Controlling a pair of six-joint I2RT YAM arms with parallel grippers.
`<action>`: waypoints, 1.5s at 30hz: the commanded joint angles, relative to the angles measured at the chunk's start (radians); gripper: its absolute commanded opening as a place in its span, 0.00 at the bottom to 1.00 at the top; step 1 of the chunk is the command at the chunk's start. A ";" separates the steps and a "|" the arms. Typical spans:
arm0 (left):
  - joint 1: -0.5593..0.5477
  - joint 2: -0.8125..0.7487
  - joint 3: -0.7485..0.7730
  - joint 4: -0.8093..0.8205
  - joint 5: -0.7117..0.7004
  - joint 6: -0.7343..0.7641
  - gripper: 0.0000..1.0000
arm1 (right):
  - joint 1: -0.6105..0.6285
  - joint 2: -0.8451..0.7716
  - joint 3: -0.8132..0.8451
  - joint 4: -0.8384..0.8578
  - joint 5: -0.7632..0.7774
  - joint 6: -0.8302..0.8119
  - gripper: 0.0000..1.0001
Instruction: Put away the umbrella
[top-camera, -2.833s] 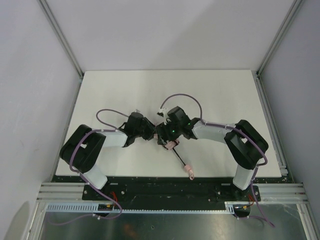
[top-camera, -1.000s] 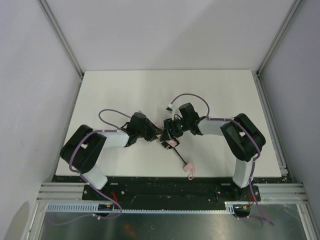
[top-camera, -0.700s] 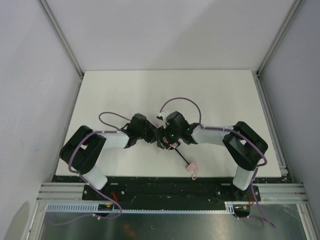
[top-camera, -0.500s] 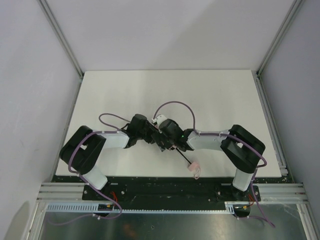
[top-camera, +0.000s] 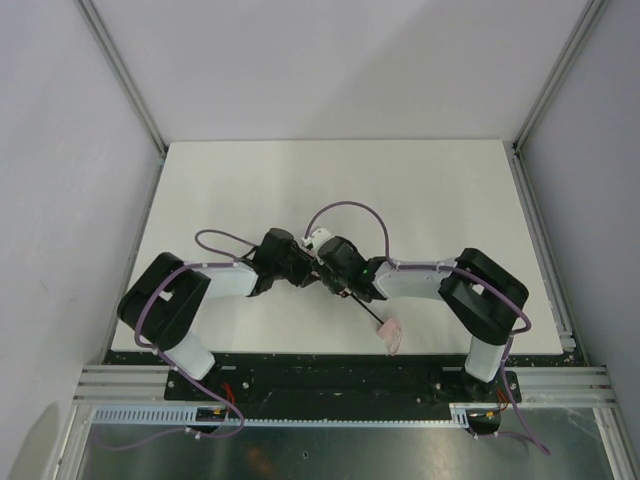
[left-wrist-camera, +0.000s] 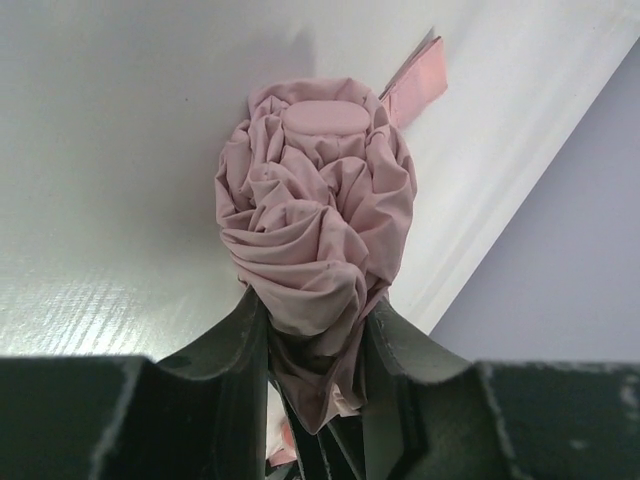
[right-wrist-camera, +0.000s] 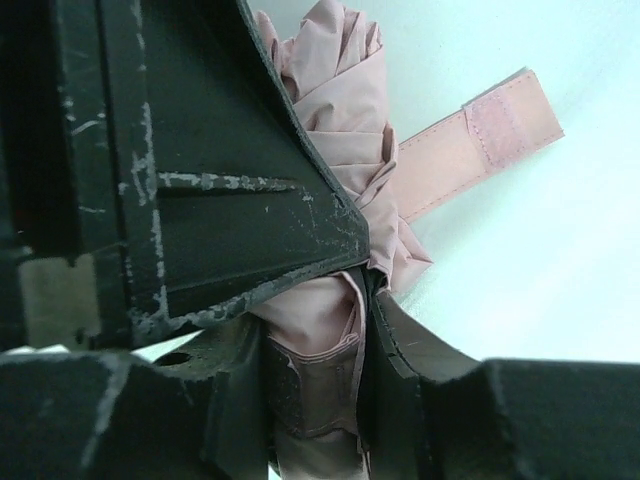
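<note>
The umbrella (left-wrist-camera: 315, 220) is folded: its pale pink canopy is crumpled into a tight, wrinkled bundle topped by a smooth oval pink cap (left-wrist-camera: 325, 117). A flat pink closing strap (left-wrist-camera: 415, 85) with a stitched fastening patch trails loose from the bundle onto the white table (top-camera: 330, 190). A thin black shaft (top-camera: 366, 311) runs out of the bundle toward the table's near edge and ends in a small pink handle (top-camera: 389, 334) just short of that edge.

The bundle lies at about the table's mid-width, in its near half. The left gripper (left-wrist-camera: 315, 345) is clamped on the canopy, whose fabric bulges out past its dark fingers (left-wrist-camera: 240, 330). The right gripper (right-wrist-camera: 318, 375) meets it from the opposite side, its fingers (right-wrist-camera: 400, 350) pressed against pink folds that fill the gap between them.
</note>
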 joint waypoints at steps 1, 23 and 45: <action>-0.028 0.009 -0.037 -0.223 0.001 0.080 0.05 | -0.074 0.023 -0.022 0.050 -0.127 0.025 0.00; -0.030 0.065 0.034 -0.214 -0.034 0.207 0.75 | -0.213 -0.111 -0.043 0.134 -0.693 0.166 0.00; -0.028 -0.190 -0.083 0.298 0.047 0.304 0.00 | -0.204 -0.397 -0.033 -0.178 -0.590 0.347 0.88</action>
